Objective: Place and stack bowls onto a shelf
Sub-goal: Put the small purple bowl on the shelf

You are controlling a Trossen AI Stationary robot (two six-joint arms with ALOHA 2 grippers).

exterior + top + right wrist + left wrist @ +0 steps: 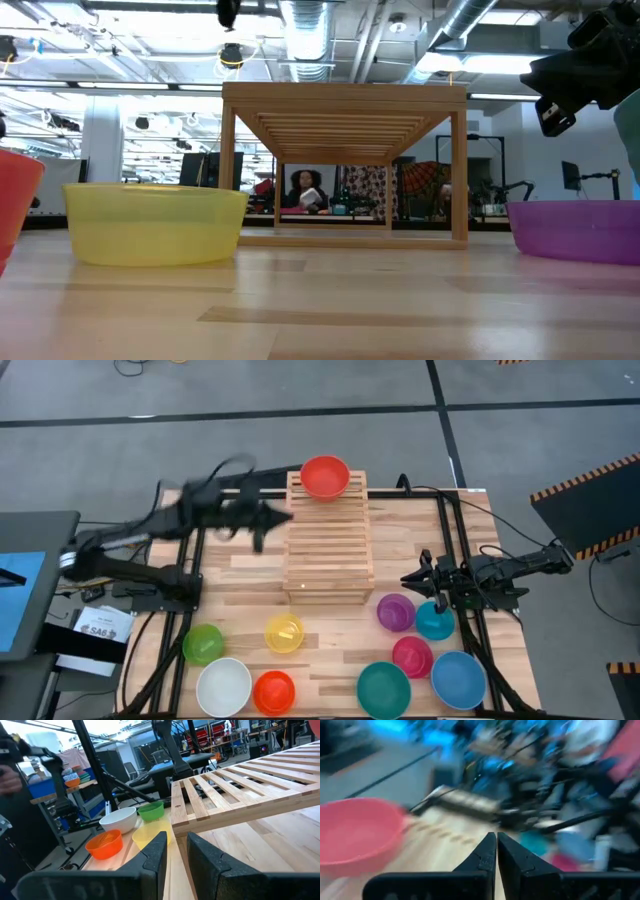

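Observation:
The light wooden slatted shelf [328, 540] stands mid-table. A red bowl [324, 476] sits upright on its far top step and shows blurred in the left wrist view [355, 832]. My left gripper [278, 516] is shut and hovers just left of the shelf's far end, holding nothing. My right gripper [412, 580] is narrowly open [177, 842]. It stays right of the shelf's near end, above the table beside the purple bowl [395, 612]. The other bowls rest on the tabletop near the front edge.
On the near left are green [203, 644], yellow [284, 633], white [223, 687] and orange [274, 692] bowls. On the near right are small teal [434, 620], magenta [412, 656], large teal [384, 690] and blue [458, 679] bowls. A person sits beyond the table [305, 190].

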